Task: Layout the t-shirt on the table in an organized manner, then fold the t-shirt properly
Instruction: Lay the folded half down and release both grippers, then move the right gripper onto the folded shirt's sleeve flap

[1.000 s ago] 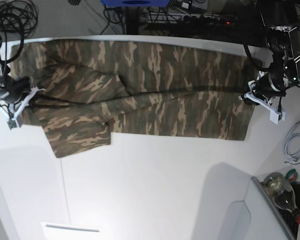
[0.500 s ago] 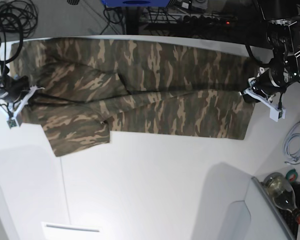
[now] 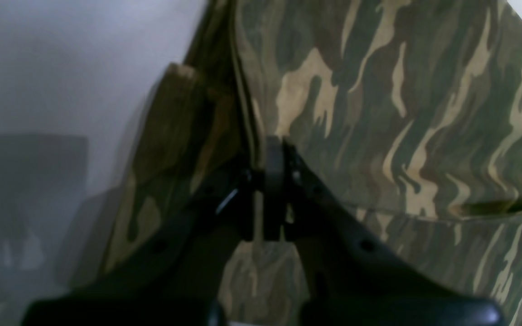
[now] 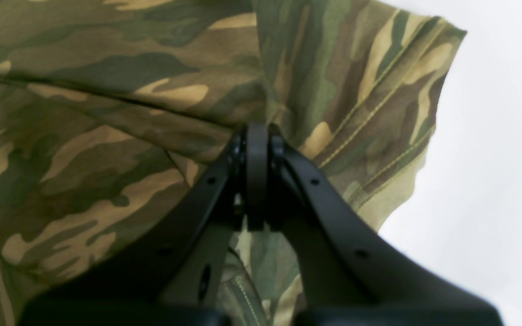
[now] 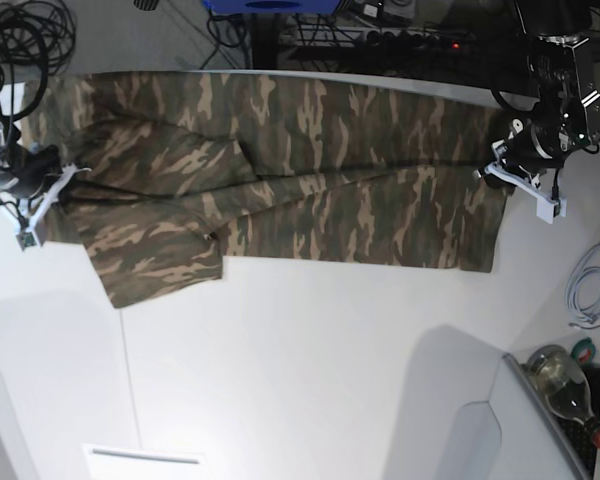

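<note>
The camouflage t-shirt lies spread wide across the far half of the white table, a sleeve flap hanging toward the front at the left. My left gripper is shut on the shirt's right edge; in the left wrist view the gripper pinches a fold of the shirt. My right gripper is shut on the shirt's left edge; in the right wrist view the gripper pinches the shirt near a stitched hem.
A thin dark seam runs down the table's left part. A glass bottle and a coiled white cable lie off the table's right side. Black cables and equipment stand beyond the far edge.
Both grippers have moved toward the table's far edge, dragging the shirt that way. The shirt's near edge sits farther back than before.
</note>
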Robot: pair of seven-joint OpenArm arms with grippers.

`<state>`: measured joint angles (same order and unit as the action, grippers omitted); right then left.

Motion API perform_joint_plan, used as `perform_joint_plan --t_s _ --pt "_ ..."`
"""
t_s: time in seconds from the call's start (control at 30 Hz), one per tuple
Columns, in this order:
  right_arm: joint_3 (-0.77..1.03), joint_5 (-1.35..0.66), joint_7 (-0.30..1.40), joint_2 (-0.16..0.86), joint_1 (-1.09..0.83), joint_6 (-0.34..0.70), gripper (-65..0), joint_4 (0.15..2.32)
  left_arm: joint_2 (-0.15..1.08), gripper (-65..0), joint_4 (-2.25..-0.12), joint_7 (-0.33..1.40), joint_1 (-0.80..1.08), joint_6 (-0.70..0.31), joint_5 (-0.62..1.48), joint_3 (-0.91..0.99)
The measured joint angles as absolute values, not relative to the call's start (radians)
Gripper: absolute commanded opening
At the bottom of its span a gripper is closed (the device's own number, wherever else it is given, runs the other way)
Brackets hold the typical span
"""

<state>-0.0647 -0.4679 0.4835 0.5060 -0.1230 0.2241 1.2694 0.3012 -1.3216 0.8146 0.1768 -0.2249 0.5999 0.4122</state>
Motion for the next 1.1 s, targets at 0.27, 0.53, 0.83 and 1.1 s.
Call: perform_joint_plan --t_s 0.27,0.53,0.83,1.1 --pt "-0.065 -0.468 0.484 0.503 -0.123 0.224 -65.0 1.266 0.284 -65.0 -1.32 0.811 0.174 -0.225 0.493 0.414" --pt "-0.064 -0.466 0.488 0.495 -0.123 0.224 -48.3 1.263 0.272 -23.4 -1.32 0.805 0.169 -0.22 0.434 0.423" --pt "0.088 -0.459 0.533 0.451 -0.166 0.216 -20.6 1.352 0.278 -9.4 -1.348 0.816 0.167 -0.212 0.427 0.638" --pt "0.203 -0.449 0.588 0.398 -0.124 0.217 -20.6 1.471 0.24 -19.6 -1.581 0.804 0.221 -0.224 0.441 0.622"
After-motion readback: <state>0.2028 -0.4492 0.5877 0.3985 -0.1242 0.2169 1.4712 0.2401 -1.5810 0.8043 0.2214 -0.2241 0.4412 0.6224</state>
